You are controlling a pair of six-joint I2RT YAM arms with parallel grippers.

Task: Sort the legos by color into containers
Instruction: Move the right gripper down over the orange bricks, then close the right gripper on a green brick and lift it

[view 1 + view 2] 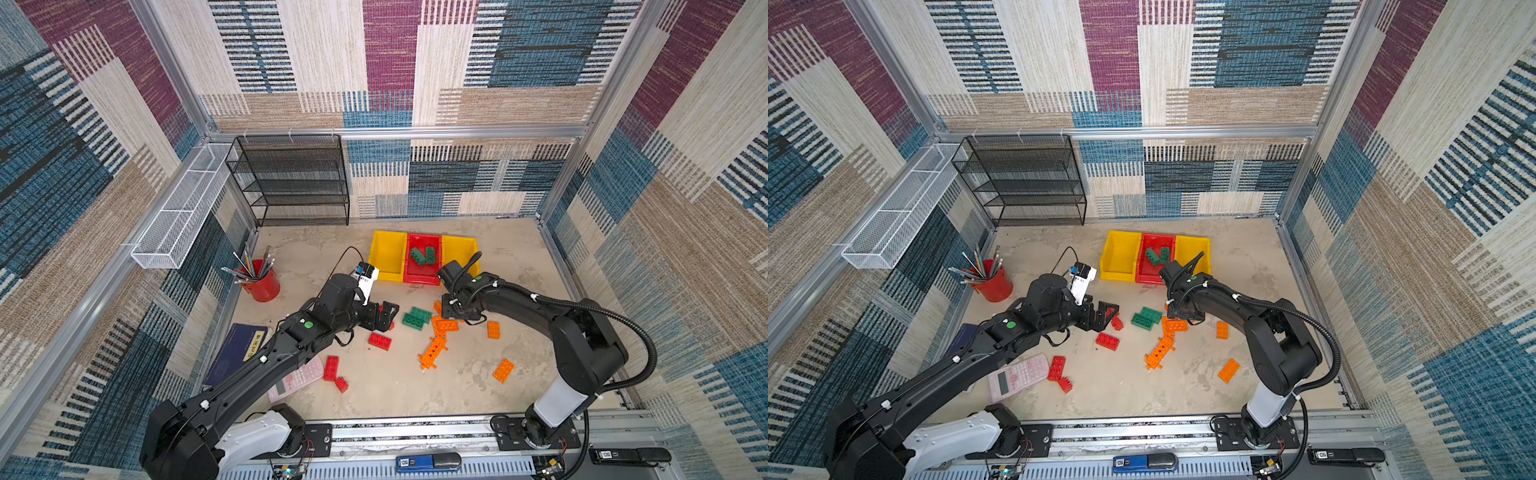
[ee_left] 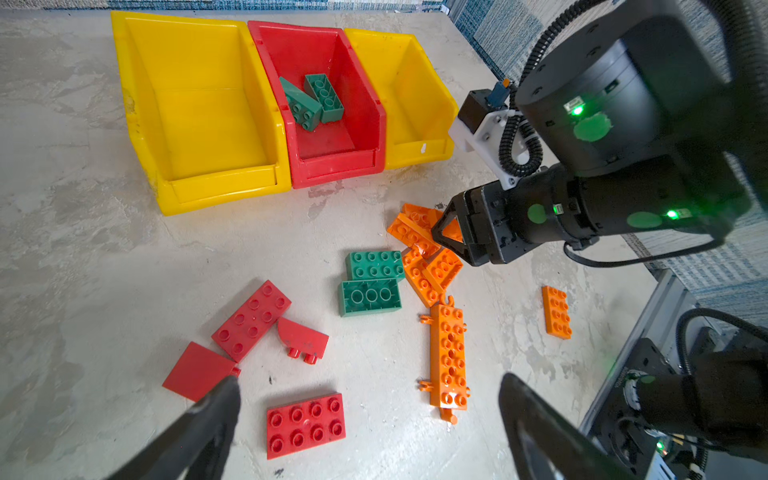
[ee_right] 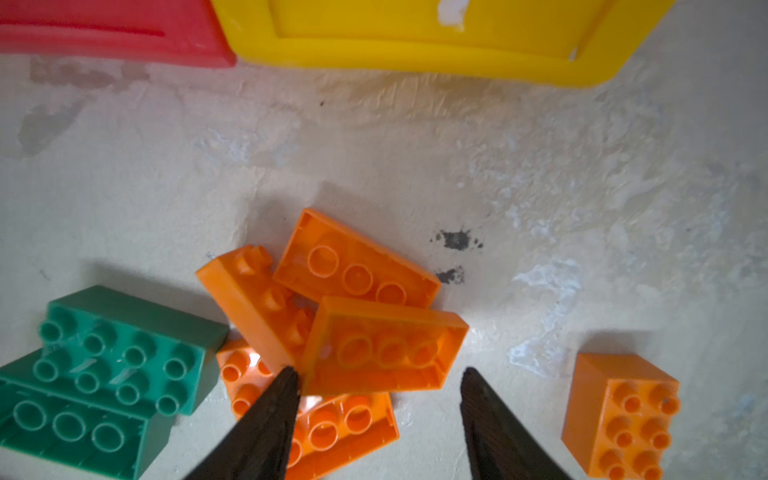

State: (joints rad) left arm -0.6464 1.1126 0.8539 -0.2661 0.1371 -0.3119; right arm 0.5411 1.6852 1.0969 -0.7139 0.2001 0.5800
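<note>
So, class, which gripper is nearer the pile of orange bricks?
Right. The right gripper hangs directly over the orange pile, jaws astride one brick. The left gripper sits farther off, on the far side of the green bricks.

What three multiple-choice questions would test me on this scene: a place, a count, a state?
1. Where does the red bin stand?
A) between the two yellow bins
B) left of both
C) on the black shelf

2. How many green bricks lie in the red bin?
A) none
B) two
C) four

3. How is the left gripper?
A) shut on a red brick
B) shut, empty
C) open, empty

Answers:
1 A, a yellow bin flanks it on each side.
2 B, two show inside it.
3 C, its fingers stand wide apart, gripping nothing.
</note>
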